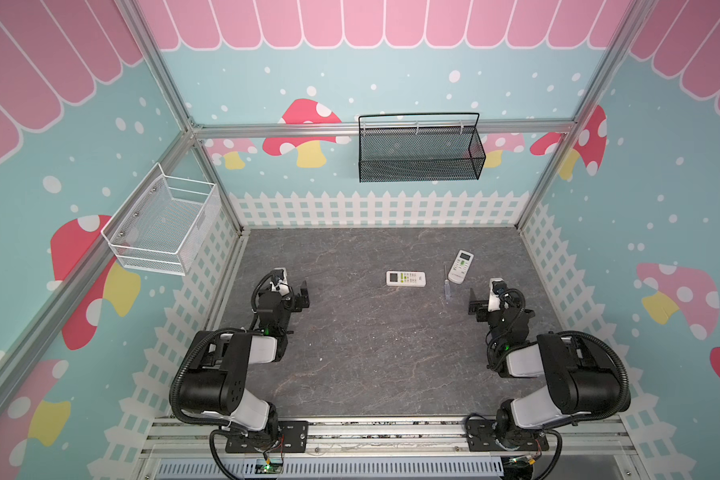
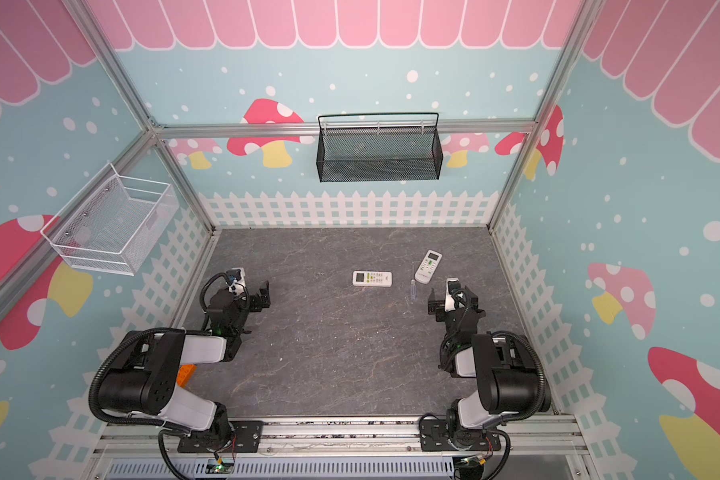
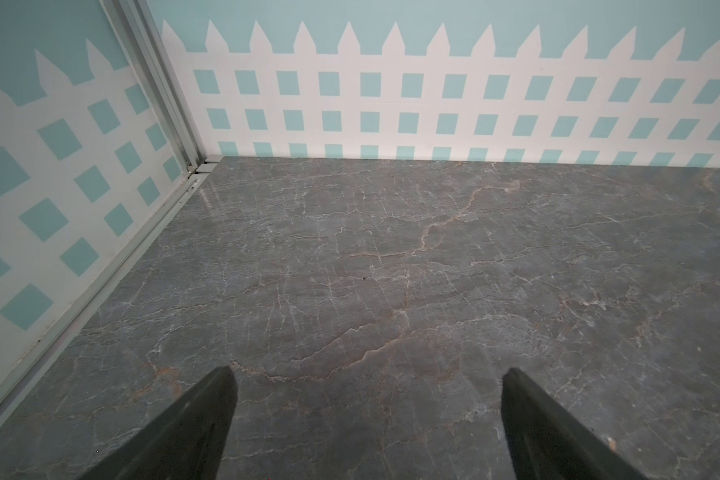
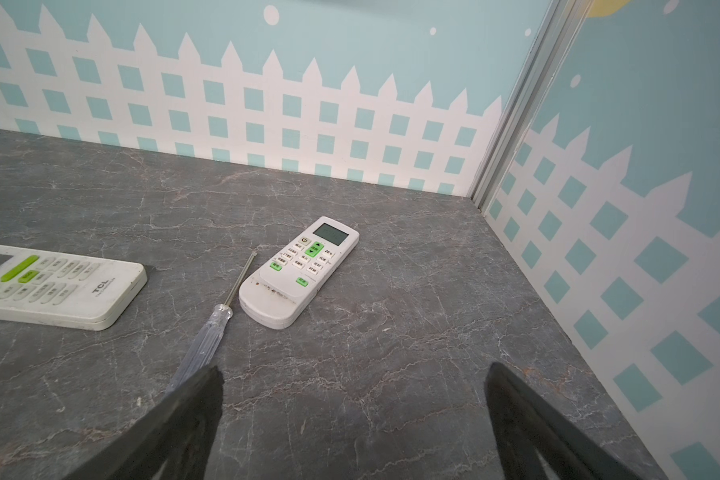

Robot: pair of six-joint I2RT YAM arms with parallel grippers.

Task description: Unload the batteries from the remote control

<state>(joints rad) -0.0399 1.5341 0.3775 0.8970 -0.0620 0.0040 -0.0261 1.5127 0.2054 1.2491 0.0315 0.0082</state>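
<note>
Two white remote controls lie face up on the grey table. One remote [image 1: 405, 278] [image 2: 372, 279] [image 4: 55, 286] lies crosswise near the middle. A second remote [image 1: 460, 266] [image 2: 428, 266] [image 4: 298, 272] lies tilted, further right. Between them rests a clear-handled screwdriver [image 1: 447, 282] [image 2: 412, 284] [image 4: 221, 320]. The batteries are hidden. My left gripper [image 1: 303, 296] [image 2: 265, 296] [image 3: 368, 374] stands open over bare table at the left, far from both remotes. My right gripper [image 1: 474, 303] [image 2: 433, 304] [image 4: 352, 370] is open and empty, just short of the screwdriver's handle.
A black mesh basket [image 1: 420, 153] hangs on the back wall and a white wire basket [image 1: 163, 224] on the left wall. An orange block [image 2: 186, 374] peeks out under the left arm. Walls close in the table on three sides.
</note>
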